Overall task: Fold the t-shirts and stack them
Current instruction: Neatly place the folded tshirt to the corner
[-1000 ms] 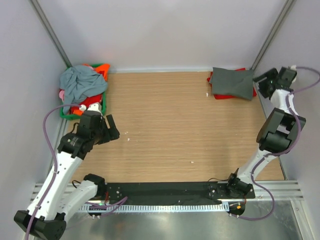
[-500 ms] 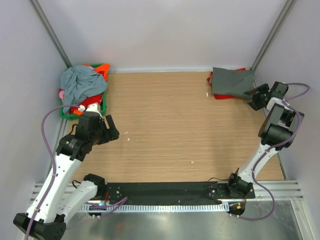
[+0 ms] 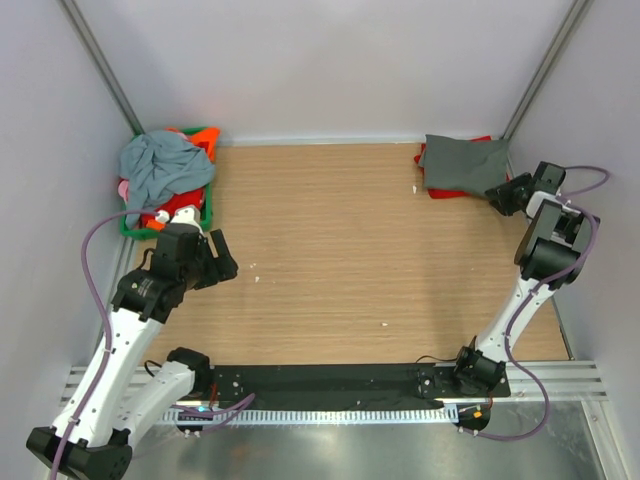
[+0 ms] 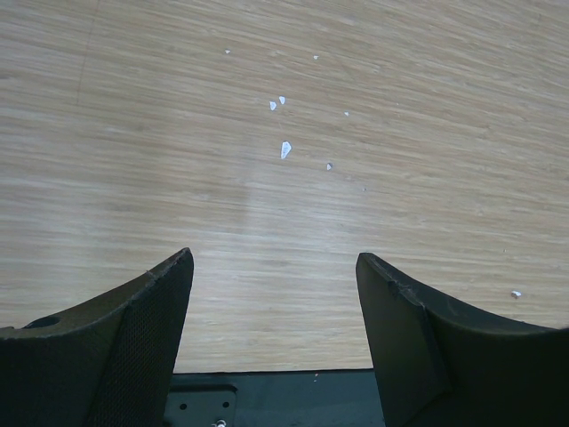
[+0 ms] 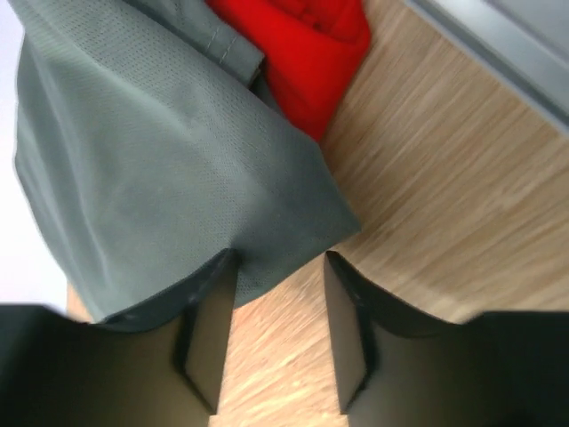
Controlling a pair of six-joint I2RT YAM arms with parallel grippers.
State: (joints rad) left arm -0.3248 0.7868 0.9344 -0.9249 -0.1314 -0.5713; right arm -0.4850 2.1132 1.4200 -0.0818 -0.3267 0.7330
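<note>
A folded dark grey t-shirt (image 3: 462, 165) lies on a folded red t-shirt (image 3: 430, 190) at the table's far right corner. My right gripper (image 3: 497, 195) is low at that stack's near right corner. In the right wrist view the grey t-shirt (image 5: 160, 151) covers most of the red one (image 5: 311, 53). Its corner reaches between the tips of my right gripper (image 5: 277, 262), whose jaws stand apart with bare wood between them. My left gripper (image 3: 222, 258) hovers open over bare wood (image 4: 274, 258), holding nothing. A blue-grey t-shirt (image 3: 160, 165) tops a crumpled pile at far left.
The pile sits in a green basket (image 3: 207, 215) at the far left corner, with orange (image 3: 205, 147), red (image 3: 178, 205) and pink (image 3: 124, 187) cloth showing under the blue-grey one. Grey walls close in the back and both sides. Small white specks (image 4: 285, 149) dot the wood.
My right arm has swung down from beside the wall to the near right corner of the grey t-shirt, and its jaws have narrowed. The left arm has stayed put.
</note>
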